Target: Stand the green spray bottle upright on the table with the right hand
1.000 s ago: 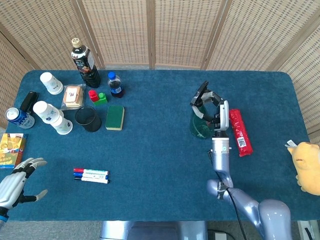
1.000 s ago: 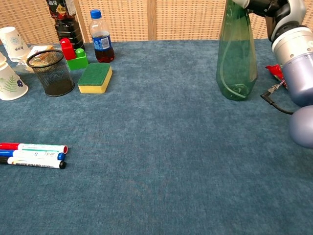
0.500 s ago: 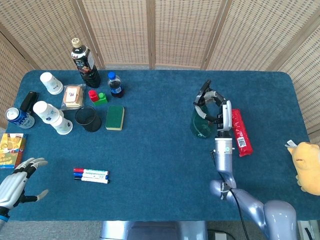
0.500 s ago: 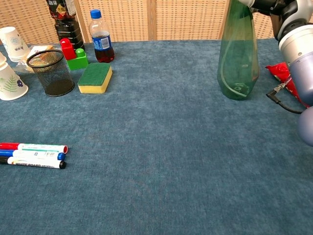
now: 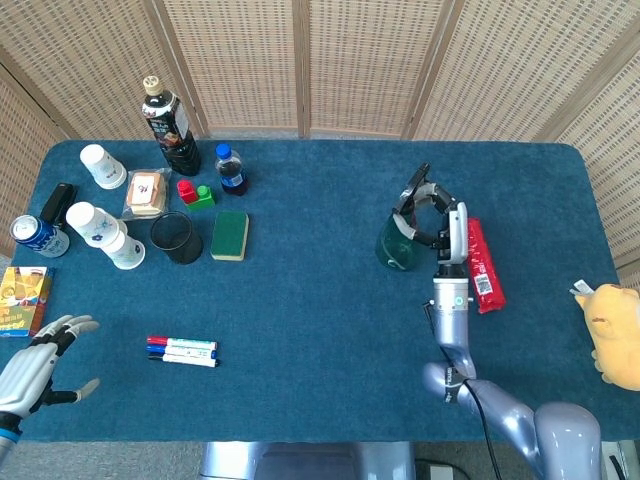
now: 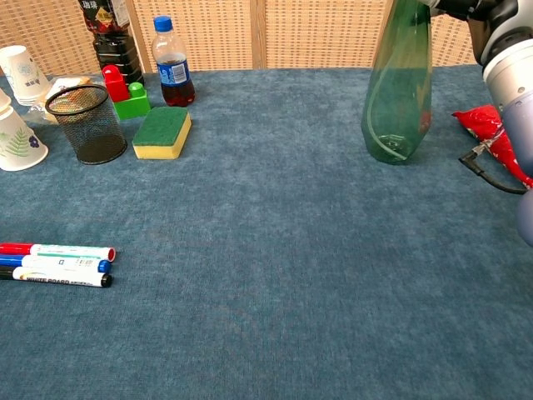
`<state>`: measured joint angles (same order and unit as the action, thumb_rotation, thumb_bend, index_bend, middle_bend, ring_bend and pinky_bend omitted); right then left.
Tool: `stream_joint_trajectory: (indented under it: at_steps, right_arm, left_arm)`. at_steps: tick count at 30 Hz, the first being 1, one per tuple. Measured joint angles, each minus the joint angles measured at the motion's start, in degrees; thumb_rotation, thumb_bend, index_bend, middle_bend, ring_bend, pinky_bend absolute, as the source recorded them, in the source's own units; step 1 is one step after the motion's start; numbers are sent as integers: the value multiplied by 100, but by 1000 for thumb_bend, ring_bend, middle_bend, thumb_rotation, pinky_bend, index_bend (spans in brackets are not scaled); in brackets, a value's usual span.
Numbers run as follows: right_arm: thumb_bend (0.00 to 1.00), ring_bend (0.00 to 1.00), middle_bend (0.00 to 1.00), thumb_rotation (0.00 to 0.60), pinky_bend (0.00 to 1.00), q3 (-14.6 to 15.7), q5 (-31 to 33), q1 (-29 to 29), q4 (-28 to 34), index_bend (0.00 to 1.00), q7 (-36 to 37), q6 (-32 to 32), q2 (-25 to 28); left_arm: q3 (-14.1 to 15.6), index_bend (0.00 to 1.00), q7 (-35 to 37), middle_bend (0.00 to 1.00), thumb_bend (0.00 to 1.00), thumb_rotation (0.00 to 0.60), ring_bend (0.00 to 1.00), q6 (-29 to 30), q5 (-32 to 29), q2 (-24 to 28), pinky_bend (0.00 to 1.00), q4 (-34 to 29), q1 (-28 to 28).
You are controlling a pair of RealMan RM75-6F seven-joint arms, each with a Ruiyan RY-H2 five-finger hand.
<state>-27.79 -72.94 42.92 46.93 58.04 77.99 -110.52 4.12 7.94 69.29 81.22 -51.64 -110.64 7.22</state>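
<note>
The green spray bottle [image 5: 397, 247] is held above the blue table [image 5: 320, 310] right of centre, leaning with its top toward the right. In the chest view the green spray bottle [image 6: 398, 92] is translucent and its base hangs above the cloth. My right hand [image 5: 432, 208] wraps around the bottle's sprayer head from the right. Only the edge of that right hand [image 6: 465, 8] shows in the chest view. My left hand [image 5: 35, 368] hovers at the near left corner, fingers spread and holding nothing.
A red packet [image 5: 480, 262] lies just right of the bottle, and a yellow plush toy [image 5: 615, 335] sits at the right edge. At the left are a sponge [image 5: 230, 235], a mesh cup [image 5: 178, 238], bottles, paper cups and markers [image 5: 182, 350].
My right forearm has shifted slightly right. The bottle has gone from upright to leaning, with its top to the right and its base a little further left. The left hand has not moved.
</note>
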Motion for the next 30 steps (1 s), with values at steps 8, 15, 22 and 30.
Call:
stream_joint_trajectory:
  at_steps: [8,15,22,30]
  right_arm:
    - [233,438,537,600,508,67,-113,-45,94,508,-96,100,50]
    - [233,430,531,600,498,120,-133,-57,76,497,-163,49,30]
    - [232,412,508,600,477,158,-153,-42,55,468,-214,-44,22]
    - [231,396,487,600,454,195,-190,-45,95,438,-288,-76,53]
  left_arm:
    - [6,172,-2,152,304,600,89,-27,6,-20,18,5,15]
    - [15,172,27,152,305,600,89,-38,9,-31,18,37,17]
    - [14,173,68,152,304,600,89,-39,11,-47,16,77,19]
    - [22,172,116,152,305,600,88,-38,39,-69,15,115,17]
